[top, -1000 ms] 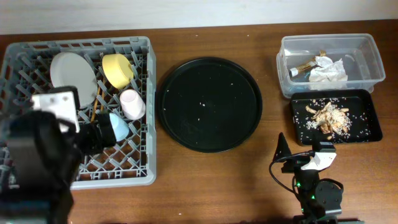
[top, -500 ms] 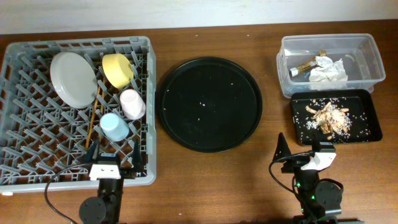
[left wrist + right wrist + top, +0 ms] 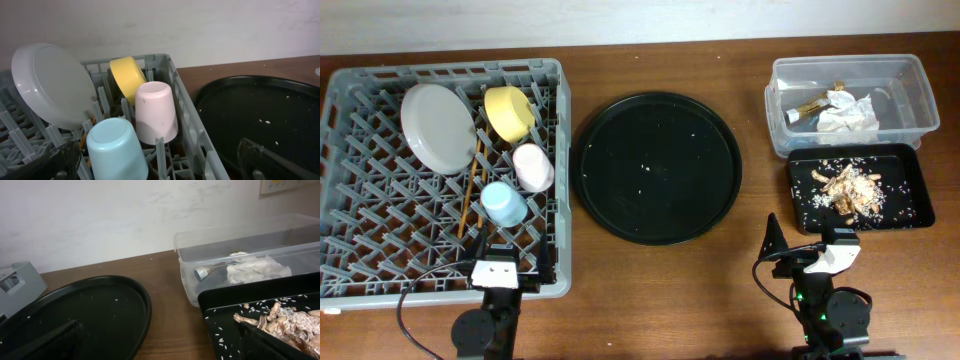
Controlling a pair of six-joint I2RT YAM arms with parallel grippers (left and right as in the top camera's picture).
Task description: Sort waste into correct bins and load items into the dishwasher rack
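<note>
The grey dishwasher rack (image 3: 440,70) holds the pale grey plate (image 3: 435,113), yellow bowl (image 3: 510,110), pink cup (image 3: 532,167), light blue cup (image 3: 504,203) and brown chopsticks (image 3: 470,190). The left wrist view shows the plate (image 3: 50,82), bowl (image 3: 127,75), pink cup (image 3: 156,112) and blue cup (image 3: 115,150). My left gripper (image 3: 512,252) (image 3: 160,165) is open and empty at the rack's front edge. The clear tub (image 3: 920,95) holds the white napkin (image 3: 847,110) and gold-brown wrapper (image 3: 810,105). The black rectangular tray (image 3: 915,190) holds food scraps (image 3: 850,188). My right gripper (image 3: 810,245) (image 3: 162,345) is open and empty.
A large round black tray (image 3: 655,165) with a few rice grains lies between the rack and the bins. It also shows in the right wrist view (image 3: 90,310), left of the tub (image 3: 240,250). Brown tabletop runs along the front edge.
The left arm has pulled back from over the rack near the blue cup to the rack's front edge, leaving the cup in the rack. The right arm has not moved.
</note>
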